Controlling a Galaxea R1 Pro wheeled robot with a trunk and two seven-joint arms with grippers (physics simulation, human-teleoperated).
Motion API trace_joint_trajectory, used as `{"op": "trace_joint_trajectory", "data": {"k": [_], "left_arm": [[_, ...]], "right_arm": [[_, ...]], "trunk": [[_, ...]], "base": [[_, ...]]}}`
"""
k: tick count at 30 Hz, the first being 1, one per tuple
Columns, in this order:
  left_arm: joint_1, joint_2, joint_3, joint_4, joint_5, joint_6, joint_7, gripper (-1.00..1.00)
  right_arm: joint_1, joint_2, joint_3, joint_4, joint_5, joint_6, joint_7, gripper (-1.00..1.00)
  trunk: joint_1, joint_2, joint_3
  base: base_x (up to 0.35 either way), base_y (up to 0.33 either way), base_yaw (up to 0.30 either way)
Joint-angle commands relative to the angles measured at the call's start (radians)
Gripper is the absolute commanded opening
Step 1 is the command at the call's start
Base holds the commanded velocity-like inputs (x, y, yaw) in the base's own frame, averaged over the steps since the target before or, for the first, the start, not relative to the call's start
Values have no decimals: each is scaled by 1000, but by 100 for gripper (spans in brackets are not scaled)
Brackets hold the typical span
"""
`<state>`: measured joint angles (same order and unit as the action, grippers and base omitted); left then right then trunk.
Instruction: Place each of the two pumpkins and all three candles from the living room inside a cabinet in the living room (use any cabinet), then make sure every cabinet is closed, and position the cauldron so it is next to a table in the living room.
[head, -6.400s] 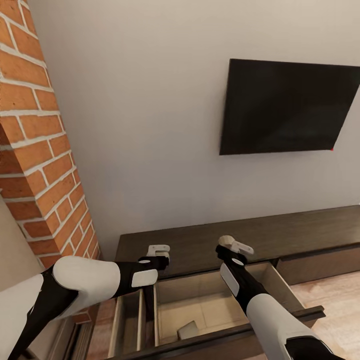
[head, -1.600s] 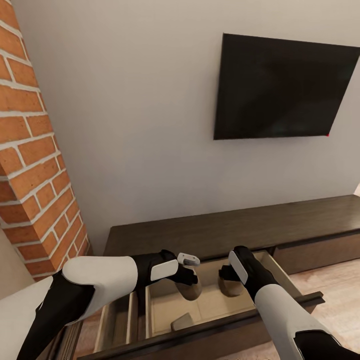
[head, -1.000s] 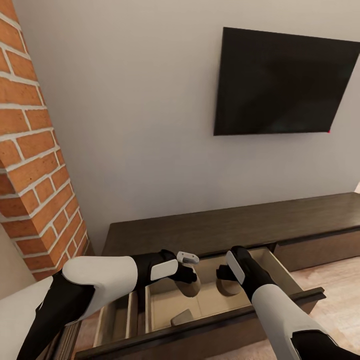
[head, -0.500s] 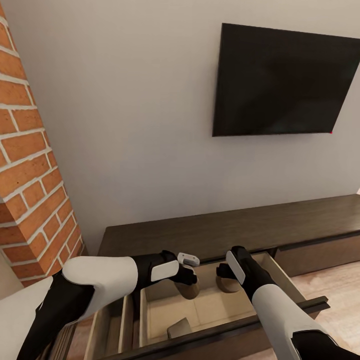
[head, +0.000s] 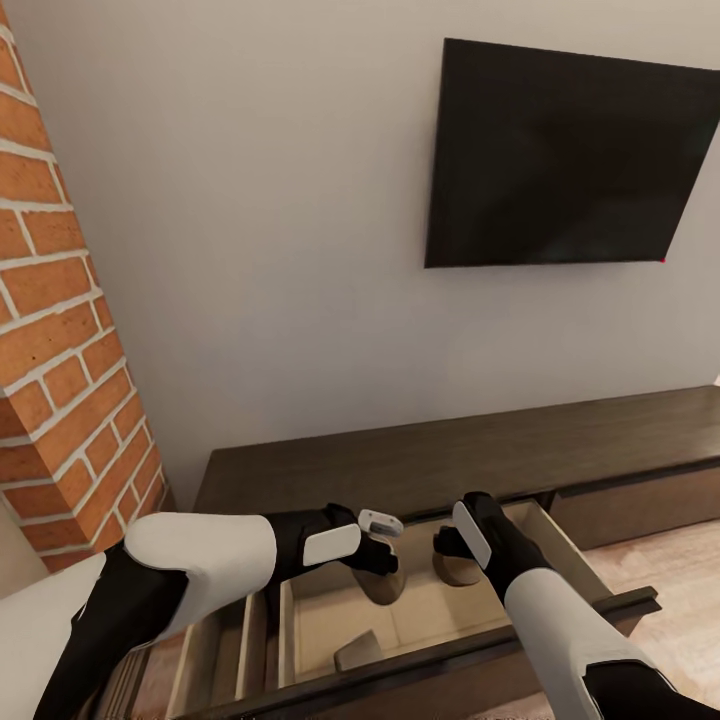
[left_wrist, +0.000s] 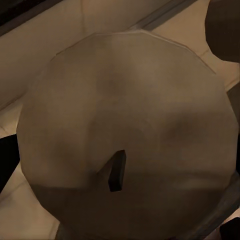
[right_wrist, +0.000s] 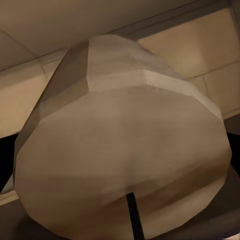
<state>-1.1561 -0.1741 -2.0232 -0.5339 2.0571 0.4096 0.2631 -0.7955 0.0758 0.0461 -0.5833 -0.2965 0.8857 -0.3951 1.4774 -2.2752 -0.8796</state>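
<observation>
A red brick fireplace column (head: 60, 330) rises at the far left of the head view, against a plain pale wall (head: 270, 250). Below, a long, low dark-brown cabinet (head: 450, 455) runs along the wall, with a wide drawer (head: 440, 610) pulled open to show its tan inside. A narrower divided section (head: 225, 650) lies at the drawer's left end.

The left arm reaches in from the lower left, its left gripper (head: 382, 572) pointing down into the drawer and closed around a stout tan-sided candle (head: 384, 582). In the left wrist view this candle's pale flat top (left_wrist: 125, 135) with a short dark wick (left_wrist: 117, 171) sits right under the camera, above the drawer floor.

A small pale grey slab (head: 357, 652) lies on the drawer floor near the front edge; I cannot tell what it is.

Just to the right, the right gripper (head: 455, 560) also points down into the drawer, clamped on a second candle (head: 458, 570) that stands at or just over the drawer floor near the back wall. The right wrist view shows the second candle's top (right_wrist: 125, 150) and wick (right_wrist: 134, 215) close up. The two candles stand near each other, apart.

Above right, a black TV (head: 570, 160) hangs on the wall. Light wood floor (head: 670, 590) shows at the lower right.
</observation>
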Motion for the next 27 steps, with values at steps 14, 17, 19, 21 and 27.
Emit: {"op": "trace_joint_trajectory", "data": {"k": [14,17,19,21,27], "left_arm": [[-1,0,-4,-1,8,8,4,-100],[-2,0,-4,-1,8,8,4,-100],[-2,0,-4,-1,8,8,4,-100],[-2,0,-4,-1,8,8,4,-100],[-1,0,-3,10,10,-7,5,-100]], "right_arm": [[-1,1,5,-1,-9,-7,-27,-100],[-1,2,5,-1,-9,-7,-27,-100],[-1,2,4,-1,-9,-7,-27,-100],[-1,2,4,-1,-10,-7,-27,-100],[-1,4,3,-1,-10,-7,-27,-100]], "trunk": [[54,-99,-46],[65,-120,-56],[73,-134,-62],[80,-148,-69],[80,-148,-69]], "base": [[0,0,0],[0,0,0],[0,0,0],[0,0,0],[21,0,0]]}}
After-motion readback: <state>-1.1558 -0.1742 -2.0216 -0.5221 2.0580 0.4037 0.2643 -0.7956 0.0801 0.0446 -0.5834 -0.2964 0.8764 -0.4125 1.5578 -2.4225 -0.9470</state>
